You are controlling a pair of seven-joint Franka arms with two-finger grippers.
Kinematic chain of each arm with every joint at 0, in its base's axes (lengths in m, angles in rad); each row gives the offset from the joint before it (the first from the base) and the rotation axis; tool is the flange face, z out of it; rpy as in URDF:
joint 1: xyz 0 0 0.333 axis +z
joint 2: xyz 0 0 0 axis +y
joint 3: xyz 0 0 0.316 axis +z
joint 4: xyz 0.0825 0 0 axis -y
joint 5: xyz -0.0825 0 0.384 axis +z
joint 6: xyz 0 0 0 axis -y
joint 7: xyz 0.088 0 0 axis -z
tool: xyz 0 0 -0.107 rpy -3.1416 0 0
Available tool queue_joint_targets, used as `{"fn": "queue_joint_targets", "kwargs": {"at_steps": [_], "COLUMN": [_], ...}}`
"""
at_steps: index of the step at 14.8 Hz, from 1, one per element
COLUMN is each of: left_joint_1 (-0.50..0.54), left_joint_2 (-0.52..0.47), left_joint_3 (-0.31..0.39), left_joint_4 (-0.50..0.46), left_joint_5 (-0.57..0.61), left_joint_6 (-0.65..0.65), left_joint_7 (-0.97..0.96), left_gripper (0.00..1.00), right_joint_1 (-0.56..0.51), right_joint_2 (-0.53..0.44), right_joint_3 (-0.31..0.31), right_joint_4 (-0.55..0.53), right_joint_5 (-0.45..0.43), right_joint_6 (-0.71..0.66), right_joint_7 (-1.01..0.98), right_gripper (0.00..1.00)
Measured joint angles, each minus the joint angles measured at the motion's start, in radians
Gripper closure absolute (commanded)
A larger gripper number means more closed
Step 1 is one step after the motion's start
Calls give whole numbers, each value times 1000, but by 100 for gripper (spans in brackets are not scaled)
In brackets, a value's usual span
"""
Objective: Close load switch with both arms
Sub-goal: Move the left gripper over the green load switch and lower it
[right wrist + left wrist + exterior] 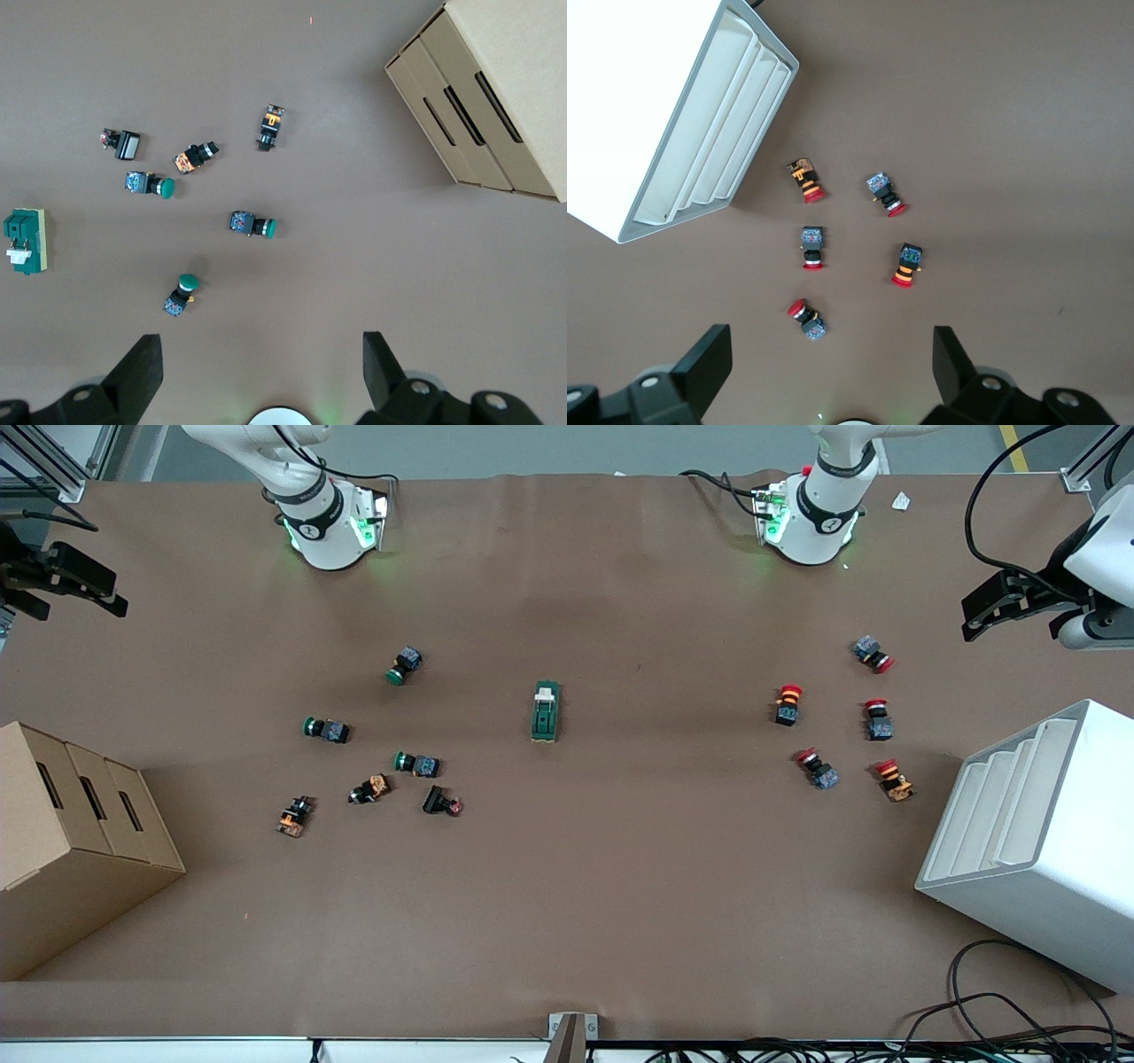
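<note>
The load switch (547,712), a dark green oblong block with a white handle piece at the end nearer the arm bases, lies alone at the table's middle. It also shows at the edge of the right wrist view (25,241) and is out of the left wrist view. My left gripper (974,615) is open and empty, held high over the left arm's end of the table, above the red push buttons (831,363). My right gripper (111,598) is open and empty, high over the right arm's end, above the green push buttons (262,367). Both are well away from the switch.
Several green and dark push buttons (406,664) lie scattered toward the right arm's end, several red ones (788,704) toward the left arm's end. A cardboard box (71,841) stands at the right arm's end, and a white slotted rack (1036,833) at the left arm's end.
</note>
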Motion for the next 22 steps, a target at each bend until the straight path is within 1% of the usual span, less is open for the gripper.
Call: {"fn": "queue_joint_targets", "kwargs": {"at_steps": [5, 7, 9, 12, 16, 20, 22], "left_joint_1": [-9, -33, -80, -212, -430, -627, -719], "left_joint_2": [11, 42, 92, 180, 272, 379, 443], "left_joint_3": [-10, -39, -84, -126, -135, -136, -137], "left_joint_4": [9, 29, 35, 36, 39, 38, 29], "left_joint_5": [0, 0, -1, 0, 20, 176, 288], "left_joint_6": [2, 7, 57, 169, 305, 405, 434], "left_joint_7": [0, 0, -31, -259, -603, -933, -1085], "left_gripper": [0, 0, 0, 0, 0, 0, 0], "right_joint_1": [0, 1, 2, 2, 3, 3, 4], "right_joint_2": [0, 0, 0, 0, 0, 0, 0], "right_joint_3": [0, 1, 2, 2, 4, 5, 5], "right_joint_4": [-5, -7, -8, -8, -8, -8, -8], "right_joint_5": [0, 0, 0, -7, -15, -16, -16], "right_joint_6": [-3, -6, -7, -12, -15, -16, -16], "right_joint_7": [0, 0, 0, 0, 0, 0, 0], "right_gripper": [0, 0, 0, 0, 0, 0, 0]}}
